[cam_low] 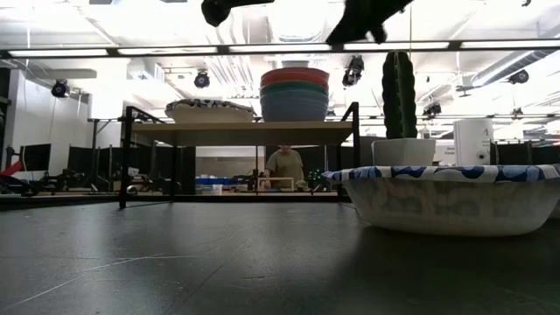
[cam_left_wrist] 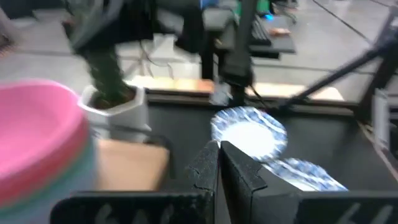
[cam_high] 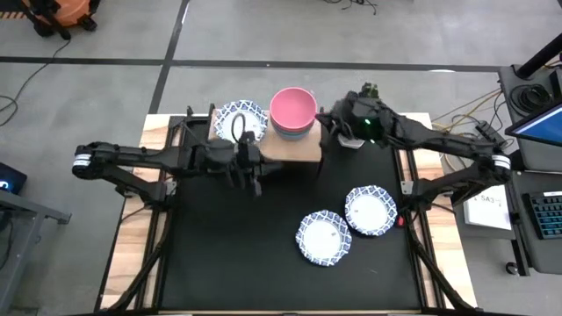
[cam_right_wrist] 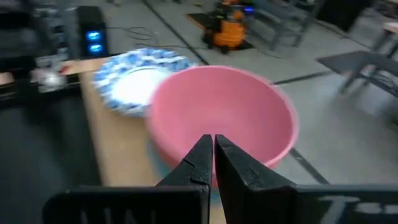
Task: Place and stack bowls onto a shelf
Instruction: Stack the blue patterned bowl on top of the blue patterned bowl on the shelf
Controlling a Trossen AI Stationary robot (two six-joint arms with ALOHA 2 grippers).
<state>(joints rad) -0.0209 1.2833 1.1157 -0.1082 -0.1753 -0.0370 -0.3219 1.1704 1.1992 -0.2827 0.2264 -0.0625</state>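
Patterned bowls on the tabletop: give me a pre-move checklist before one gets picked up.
1. Two patterned bowls lie free on the black tabletop: ok.
2. Shelf has a bare spot beside the plain-bowl stack: ok.
3. One patterned bowl already sits on the shelf: ok.
4. Left gripper empty, fingers shut: ok, but must open.
5. Right gripper empty, fingers shut, near the stack: ok.
6. Cactus pot stands close to the shelf end: cannot tell whether it blocks access.
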